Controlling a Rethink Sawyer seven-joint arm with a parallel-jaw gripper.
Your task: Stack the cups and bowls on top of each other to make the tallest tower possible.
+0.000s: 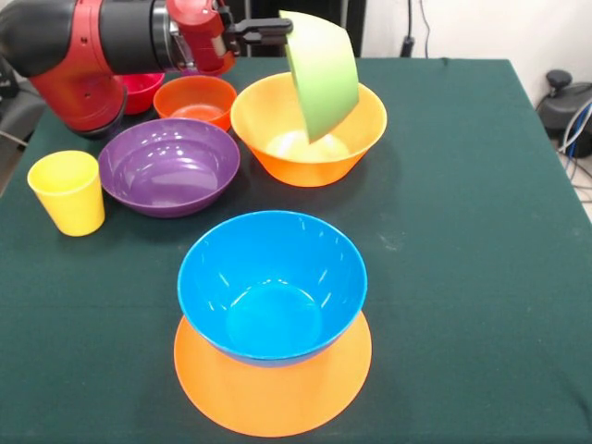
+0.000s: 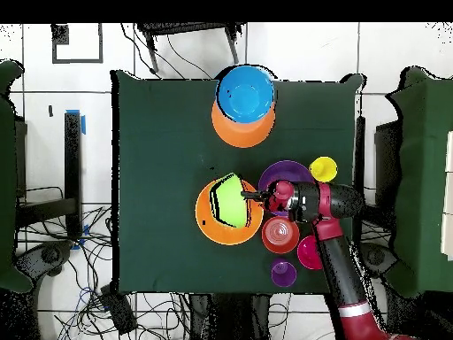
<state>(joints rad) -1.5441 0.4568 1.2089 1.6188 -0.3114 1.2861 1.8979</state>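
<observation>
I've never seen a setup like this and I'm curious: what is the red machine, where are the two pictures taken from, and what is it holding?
It is a robot arm; its gripper pinches the rim of the green bowl, tilted above a large orange bowl. One picture looks across the green table toward the robot; the other looks straight down. Nearest the front camera, a blue bowl sits on an orange plate. Also there: a purple bowl, a yellow cup, small orange-red and pink-red bowls, and a purple cup.
</observation>
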